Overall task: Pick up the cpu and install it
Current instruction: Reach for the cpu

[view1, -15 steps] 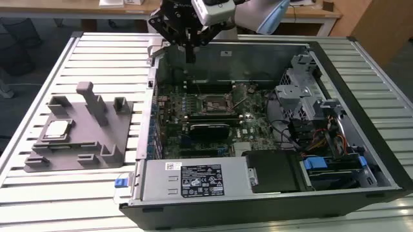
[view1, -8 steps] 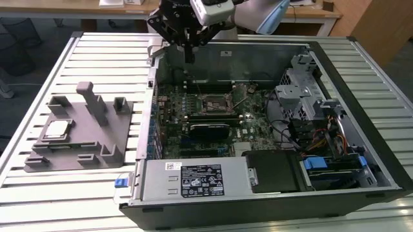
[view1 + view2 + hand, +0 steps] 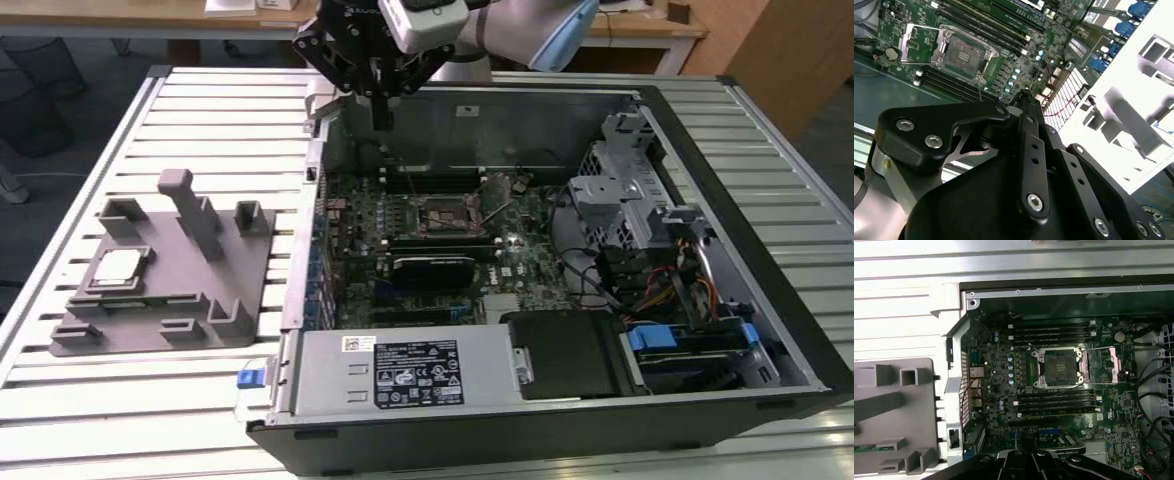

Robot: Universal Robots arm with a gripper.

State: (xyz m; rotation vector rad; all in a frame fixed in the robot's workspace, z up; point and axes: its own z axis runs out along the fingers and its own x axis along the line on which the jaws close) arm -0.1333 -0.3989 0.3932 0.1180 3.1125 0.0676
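Nearest in the exterior view, a silver power supply [image 3: 380,370] fills the front of the open black computer case [image 3: 747,190], which lies on the slatted metal worktop [image 3: 134,400]. On the exterior view's left, just beside the case, is the grey plastic tray [image 3: 174,300] with its upright posts. The cpu [image 3: 120,266] lies flat in a recess of this tray, silvery top up, with nothing touching it.

Deeper in the case is the green motherboard [image 3: 521,240]. At its middle is the square socket [image 3: 441,212], which shows in both wrist views [image 3: 965,50] [image 3: 1060,367]. Its hold-down frame [image 3: 1119,362] is swung open to one side. Dark memory slots [image 3: 1054,330] run along both sides of the socket.

Farthest back, the claw [image 3: 383,118] hangs over the far edge of the motherboard, near the case's rear wall. Its black fingers are pressed together with nothing between them, as the second wrist view [image 3: 1025,98] also shows. It is well apart from the cpu and the tray.
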